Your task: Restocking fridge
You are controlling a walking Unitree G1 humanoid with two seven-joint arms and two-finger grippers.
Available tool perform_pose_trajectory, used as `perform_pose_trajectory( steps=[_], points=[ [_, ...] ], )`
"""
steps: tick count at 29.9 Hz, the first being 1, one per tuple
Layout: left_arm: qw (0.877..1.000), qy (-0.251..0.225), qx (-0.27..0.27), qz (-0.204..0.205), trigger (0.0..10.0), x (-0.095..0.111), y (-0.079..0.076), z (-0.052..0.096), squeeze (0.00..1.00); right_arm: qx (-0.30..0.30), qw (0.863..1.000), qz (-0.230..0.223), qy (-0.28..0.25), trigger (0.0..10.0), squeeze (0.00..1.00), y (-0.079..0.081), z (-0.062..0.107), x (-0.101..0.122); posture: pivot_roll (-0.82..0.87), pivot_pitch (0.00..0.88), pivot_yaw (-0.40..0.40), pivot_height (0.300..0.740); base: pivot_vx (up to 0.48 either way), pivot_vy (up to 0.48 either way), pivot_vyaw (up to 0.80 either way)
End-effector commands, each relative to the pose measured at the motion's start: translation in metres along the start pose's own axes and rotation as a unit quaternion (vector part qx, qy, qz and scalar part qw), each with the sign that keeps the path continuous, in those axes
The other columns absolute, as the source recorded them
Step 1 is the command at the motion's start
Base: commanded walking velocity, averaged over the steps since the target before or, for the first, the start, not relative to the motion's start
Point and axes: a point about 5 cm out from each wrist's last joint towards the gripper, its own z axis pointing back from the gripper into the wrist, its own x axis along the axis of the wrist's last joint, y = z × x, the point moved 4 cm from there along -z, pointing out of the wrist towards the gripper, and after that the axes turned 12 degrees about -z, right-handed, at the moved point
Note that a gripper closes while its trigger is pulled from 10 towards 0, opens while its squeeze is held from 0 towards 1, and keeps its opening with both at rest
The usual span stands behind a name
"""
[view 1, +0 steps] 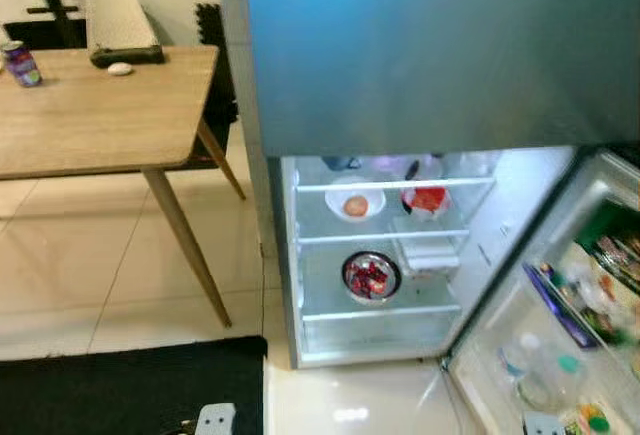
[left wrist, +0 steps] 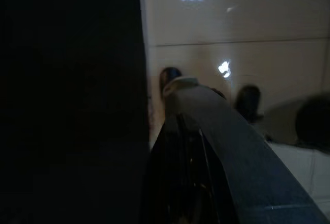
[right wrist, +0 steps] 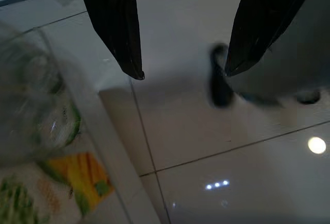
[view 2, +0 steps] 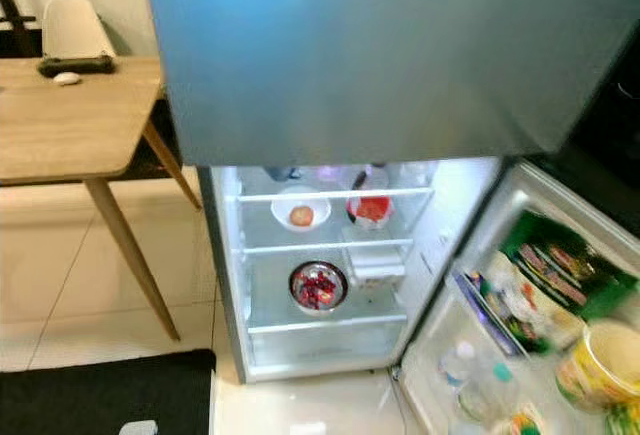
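Fridge [view 1: 440, 55]: grey-blue upper door shut, fills upper right of frame. Lower compartment open, lit, at lower centre. Lower door [view 2: 520, 295] swung open toward lower right, racks crowded with packets, bottles, yellow tub [view 2: 600, 360].
Middle glass shelf: white bowl [view 1: 355, 200] holding round orange-pink item, left; container with red contents [view 1: 427, 200] just right of it.
Lowest shelf: metal bowl of dark red pieces [view 1: 371, 277], left of centre; white box [view 1: 430, 255] beside it, right.
Bottom drawer [view 1: 380, 333]: clear, contents not discernible.
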Motion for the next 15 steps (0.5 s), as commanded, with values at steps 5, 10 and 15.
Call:
perform_pose_trajectory(
  steps=[5,10,15],
  points=[
    [1.000,0.007,-0.007,-0.006,10.0,-0.0024,-0.0035,-0.0003,0.00,-0.016,1.000,-0.008,0.024,10.0,0.00,-0.0118,0.0041,-0.0171,-0.08,0.000,0.000,0.740,-0.344,0.000,-0.80],
    [1.000,0.006,-0.007,-0.008,10.0,-0.0016,-0.0032,-0.0004,0.00,-0.018,1.000,-0.006,0.022,10.0,0.00,-0.0134,0.0041,-0.0156,-0.08,0.000,-0.002,0.740,-0.343,0.000,-0.80],
    [1.000,0.005,-0.008,-0.008,10.0,-0.0009,-0.0033,-0.0004,0.00,-0.019,1.000,-0.007,0.021,10.0,0.00,-0.0139,0.0041,-0.0148,-0.08,0.000,-0.004,0.740,-0.325,0.000,-0.79]
  ],
)
